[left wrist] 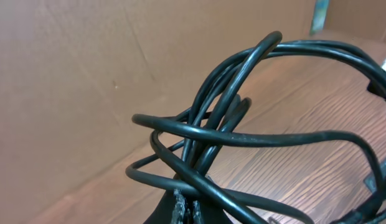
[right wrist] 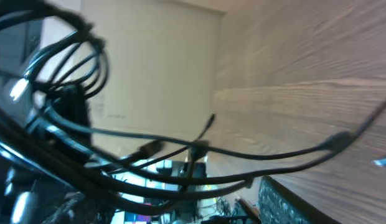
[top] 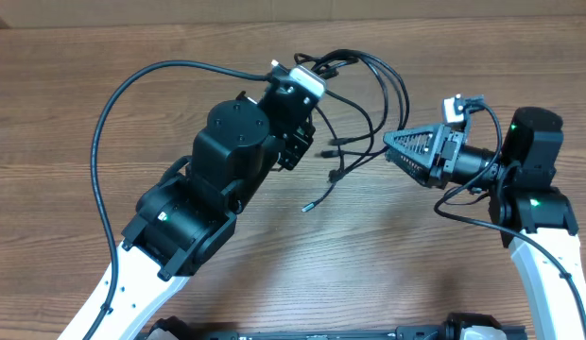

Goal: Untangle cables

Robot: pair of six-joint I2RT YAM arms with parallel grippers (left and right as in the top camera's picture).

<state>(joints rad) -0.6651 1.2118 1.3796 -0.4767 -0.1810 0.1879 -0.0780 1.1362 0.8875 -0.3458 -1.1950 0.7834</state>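
Several thin black cables (top: pixel 373 80) form a tangled loop raised off the wooden table (top: pixel 76 57) at the back centre. My left gripper (top: pixel 307 68) is shut on the bunch; in the left wrist view its fingertips (left wrist: pixel 188 208) pinch the crossing cables (left wrist: pixel 205 134). Loose plug ends (top: pixel 333 147) hang down, and one (top: pixel 308 206) lies nearer the front. My right gripper (top: pixel 389 142) points left at the loop's right side and stands open. In the right wrist view, cables (right wrist: pixel 180 152) stretch across in front of one finger pad (right wrist: pixel 286 199); the other finger is hidden.
The left arm's thick black wire (top: pixel 99 142) arcs high over the table's left side. A plain wall (left wrist: pixel 68 81) rises right behind the table's far edge. The right arm's base (top: pixel 543 203) stands at the right edge.
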